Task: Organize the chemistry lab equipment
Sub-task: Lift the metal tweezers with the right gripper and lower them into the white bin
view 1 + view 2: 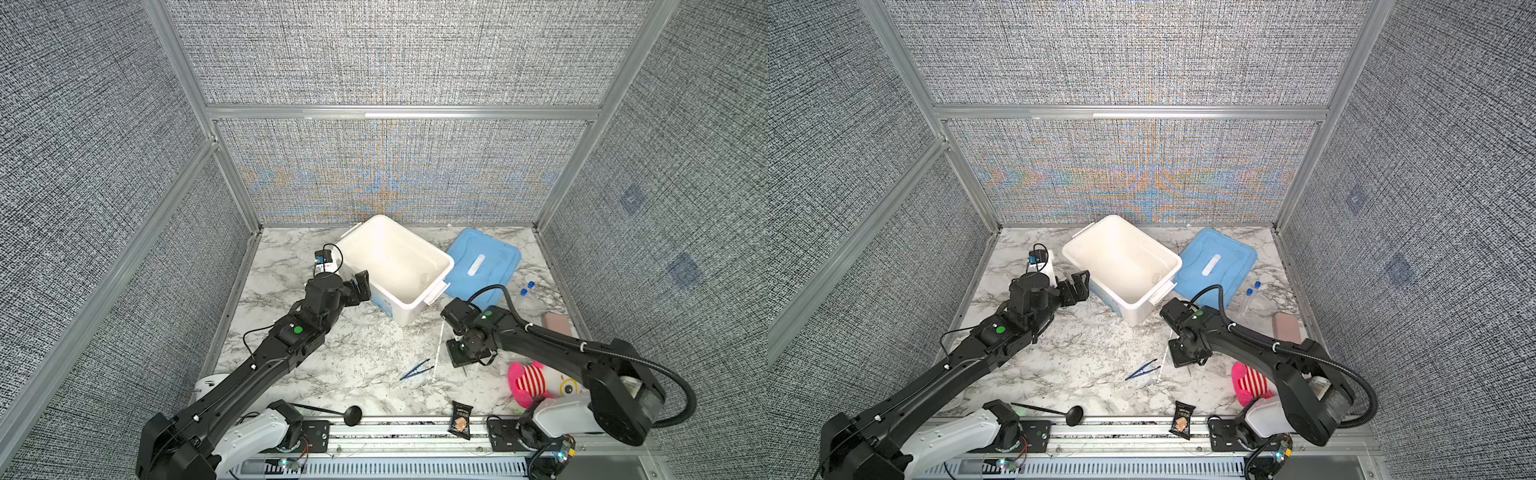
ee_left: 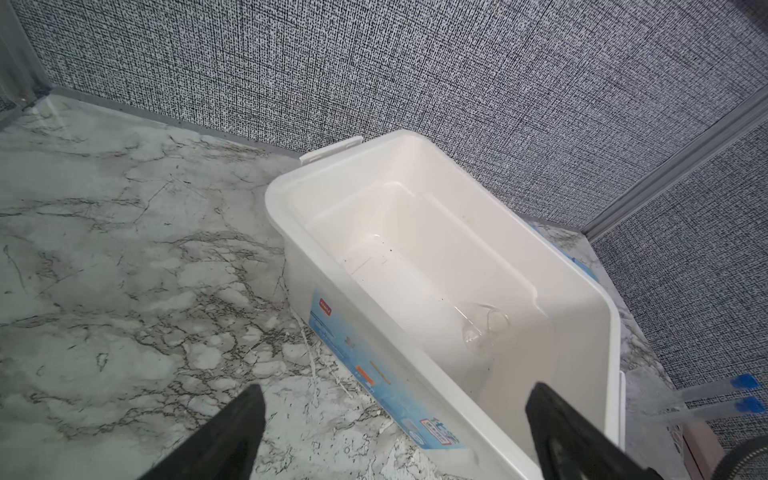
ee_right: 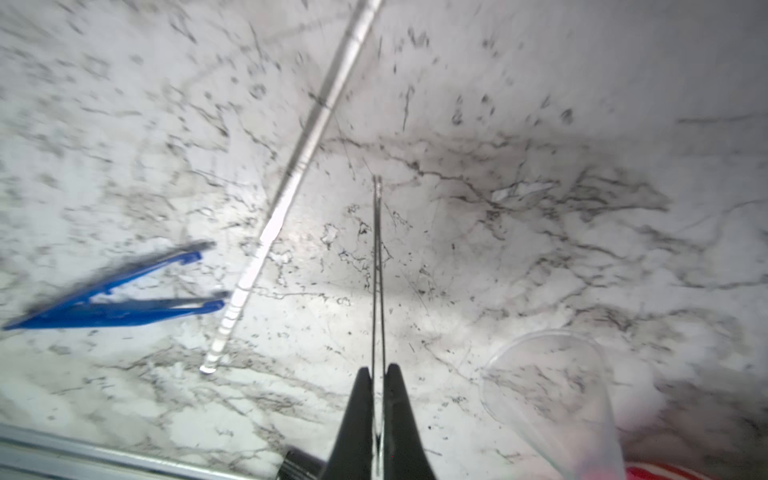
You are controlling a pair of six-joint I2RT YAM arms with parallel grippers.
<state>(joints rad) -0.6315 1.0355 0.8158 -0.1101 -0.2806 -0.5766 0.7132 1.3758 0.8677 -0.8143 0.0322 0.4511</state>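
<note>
With my right hand (image 3: 378,371) clenched on the metal tweezers (image 3: 377,249) and my left hand (image 1: 360,286) released beside the bin (image 1: 392,306), I must next carry them into it.

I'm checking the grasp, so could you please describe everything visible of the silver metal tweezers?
The silver metal tweezers are thin, shiny and straight: two narrow blades squeezed almost together, ending in a fine point. The right claw is shut on their rear part, so they stick out ahead of it above the marble table. Whether the tips touch it cannot be told.
</note>
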